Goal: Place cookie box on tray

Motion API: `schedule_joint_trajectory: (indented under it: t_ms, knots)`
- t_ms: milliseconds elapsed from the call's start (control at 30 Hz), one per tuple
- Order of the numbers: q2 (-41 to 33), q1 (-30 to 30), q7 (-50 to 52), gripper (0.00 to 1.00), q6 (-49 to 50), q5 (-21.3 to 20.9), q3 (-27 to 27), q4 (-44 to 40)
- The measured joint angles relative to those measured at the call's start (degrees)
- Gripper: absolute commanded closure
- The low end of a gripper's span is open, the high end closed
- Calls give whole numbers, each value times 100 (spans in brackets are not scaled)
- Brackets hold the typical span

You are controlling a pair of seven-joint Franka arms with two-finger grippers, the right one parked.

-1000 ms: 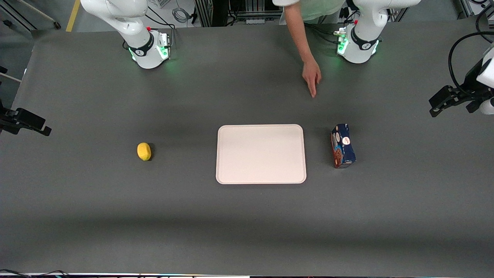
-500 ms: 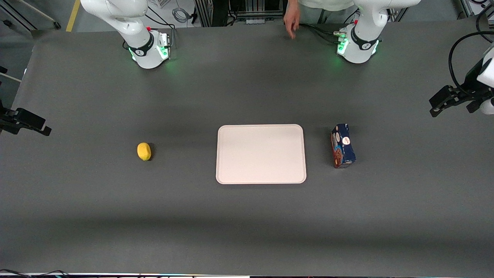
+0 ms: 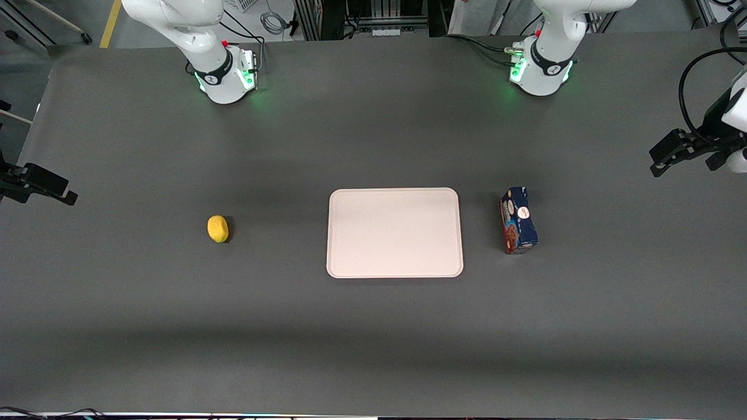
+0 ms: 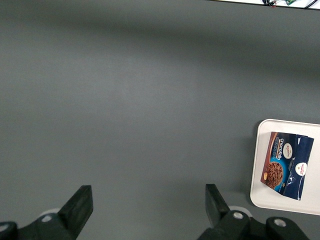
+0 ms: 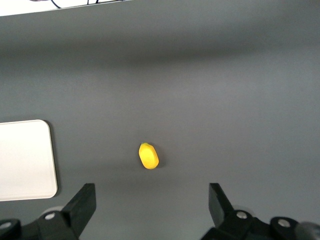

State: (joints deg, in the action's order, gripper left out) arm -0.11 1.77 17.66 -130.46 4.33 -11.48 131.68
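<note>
Claw (image 4: pixel 145 200) spread wide, holding nothing, above table, one cookie box (image 3: pixel 519 220) beside one tray (image 3: pixel 394 232)

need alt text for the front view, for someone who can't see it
A navy cookie box stands on a gray table beside an empty pinkish-white tray, not on it, toward the working arm's end. A small yellow lemon-like object lies toward the parked arm's end. The left arm's tool hangs open at the table's edge, apart from the box.

Dark grey table (image 3: pixel 373 338) with tray (image 3: pixel 394 232), cookie box (image 3: pixel 519 220), yellow lemon-like object (image 3: pixel 217 228).
</note>
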Motion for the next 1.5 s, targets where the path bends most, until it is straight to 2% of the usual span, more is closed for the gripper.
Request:
schedule_joint_trajectory:
  t_ms: [500,733,1500]
  knots:
    - [297,7,579,0,-548,-91,-473,229]
    - [521,0,601,0,-764,-641,-462,237]
    - [1123,-8,876,0,-1410,-803,-457,268]
